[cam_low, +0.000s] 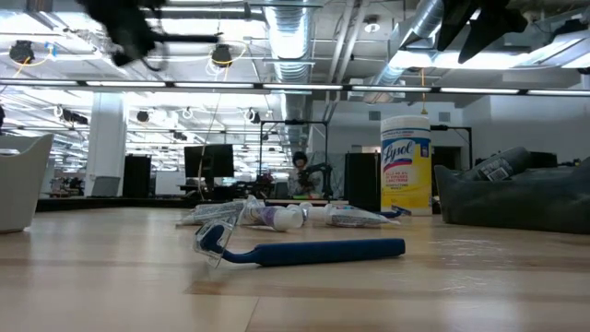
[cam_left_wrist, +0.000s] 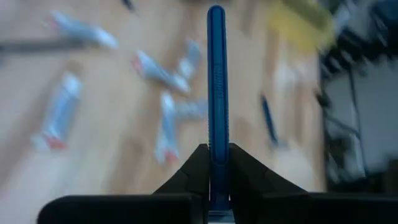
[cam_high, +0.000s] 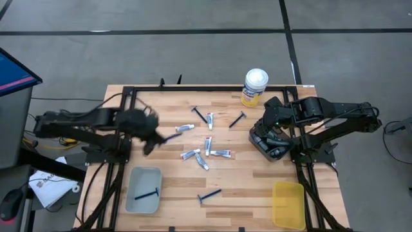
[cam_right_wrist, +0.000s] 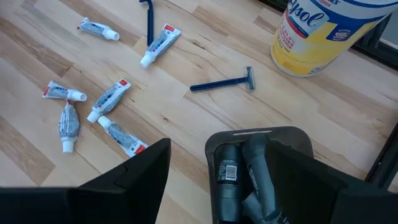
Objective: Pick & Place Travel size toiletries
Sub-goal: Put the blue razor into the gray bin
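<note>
My left gripper [cam_high: 154,134] hangs over the table's left half, shut on a thin dark-blue razor [cam_high: 171,136]. My right gripper [cam_right_wrist: 217,180] is open above the dark tray [cam_high: 269,143], which holds dark grey containers [cam_right_wrist: 229,171]; it touches nothing. Several small white tubes [cam_high: 207,145] lie flat around the table's middle. Two razors [cam_high: 201,115] [cam_high: 237,120] lie toward the far side and one razor [cam_high: 209,195] lies near the near edge. Another razor [cam_high: 147,194] rests in the grey tray [cam_high: 132,201]. My left gripper pinches the blue razor's handle [cam_left_wrist: 217,140] between its two fingers [cam_left_wrist: 194,163]. The razor lies along the fingers and juts straight out past their tips. It is lifted clear of the table. Which end sits in the grip is hidden by the fingers.
A tall yellow canister with a white lid [cam_high: 255,87] stands at the far edge beside the right arm. A yellow tray [cam_high: 288,205] sits at the near right corner. Bare wood shows between the grey tray and the yellow tray.
</note>
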`<state>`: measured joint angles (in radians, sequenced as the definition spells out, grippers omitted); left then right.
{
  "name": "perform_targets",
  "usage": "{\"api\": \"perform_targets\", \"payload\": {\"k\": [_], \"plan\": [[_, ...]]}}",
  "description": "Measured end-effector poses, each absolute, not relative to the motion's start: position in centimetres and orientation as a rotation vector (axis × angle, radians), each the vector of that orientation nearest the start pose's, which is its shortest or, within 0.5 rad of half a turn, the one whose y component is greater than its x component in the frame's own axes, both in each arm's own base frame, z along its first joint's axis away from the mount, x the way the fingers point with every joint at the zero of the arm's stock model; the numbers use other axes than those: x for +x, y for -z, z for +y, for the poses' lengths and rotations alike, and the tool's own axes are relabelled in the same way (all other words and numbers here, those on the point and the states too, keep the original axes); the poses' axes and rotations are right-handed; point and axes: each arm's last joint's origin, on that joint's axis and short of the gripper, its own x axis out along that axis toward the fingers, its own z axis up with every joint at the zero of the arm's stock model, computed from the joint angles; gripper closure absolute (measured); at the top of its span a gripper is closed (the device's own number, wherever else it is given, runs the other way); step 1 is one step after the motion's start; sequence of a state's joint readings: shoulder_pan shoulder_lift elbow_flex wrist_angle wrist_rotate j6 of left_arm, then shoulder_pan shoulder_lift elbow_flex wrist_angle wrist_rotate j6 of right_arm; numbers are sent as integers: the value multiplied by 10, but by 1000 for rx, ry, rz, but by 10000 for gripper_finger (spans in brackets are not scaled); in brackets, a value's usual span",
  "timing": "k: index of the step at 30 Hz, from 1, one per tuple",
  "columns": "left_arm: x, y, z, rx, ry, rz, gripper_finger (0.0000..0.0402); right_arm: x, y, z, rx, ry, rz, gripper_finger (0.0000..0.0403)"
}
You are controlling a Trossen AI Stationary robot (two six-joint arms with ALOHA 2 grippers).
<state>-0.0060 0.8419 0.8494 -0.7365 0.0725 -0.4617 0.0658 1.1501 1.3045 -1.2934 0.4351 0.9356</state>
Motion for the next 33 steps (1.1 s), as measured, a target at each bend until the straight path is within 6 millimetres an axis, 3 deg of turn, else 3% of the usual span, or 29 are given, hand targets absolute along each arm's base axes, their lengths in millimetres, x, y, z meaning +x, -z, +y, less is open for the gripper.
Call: {"api": "perform_targets", "payload": {"k": [3,9,17,23,33], "plan": [[142,-297,-27,-509,-31,813,377,185,-356,0,545,802,851,149],[133,-289,-75,-514,112,958,377,185,-356,0,553,806,848,149],[126,-245,-128,-273,223,1206,373,185,-356,0,559,809,845,149],[126,-211,-140,-192,142,1334,371,185,-356,0,570,812,837,149],[130,-203,-144,-145,132,1358,356,185,-356,0,571,811,835,149]]}}
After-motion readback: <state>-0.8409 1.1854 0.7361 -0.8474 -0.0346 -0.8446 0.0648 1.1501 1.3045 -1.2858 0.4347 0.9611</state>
